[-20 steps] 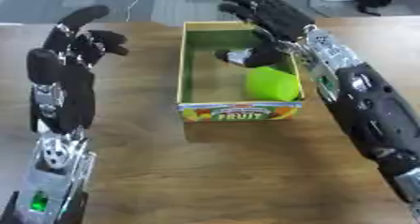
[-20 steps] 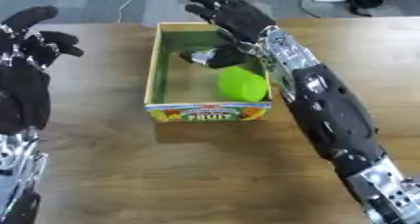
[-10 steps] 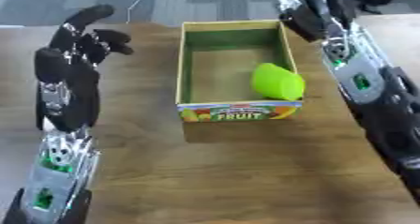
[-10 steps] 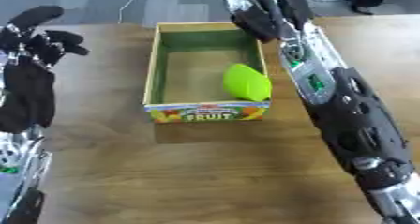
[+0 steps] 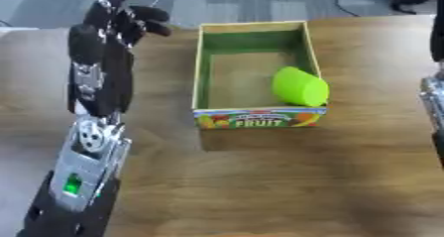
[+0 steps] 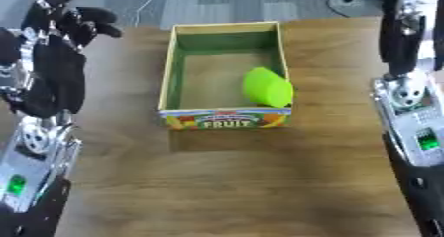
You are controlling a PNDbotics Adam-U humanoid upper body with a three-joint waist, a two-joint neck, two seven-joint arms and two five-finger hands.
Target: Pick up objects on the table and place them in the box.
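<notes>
A bright lime-green, rounded cylindrical object [image 5: 300, 86] lies on its side inside the open cardboard box [image 5: 206, 77], against the box's right wall and near the front panel printed "FRUIT". The box has green inner walls and sits on the brown wooden table [image 5: 260, 181]. The robot's black left hand [image 5: 114, 20] is raised left of the box, fingers loosely curled and holding nothing. The right forearm [image 6: 401, 47] shows at the right edge; its hand is partly out of view.
</notes>
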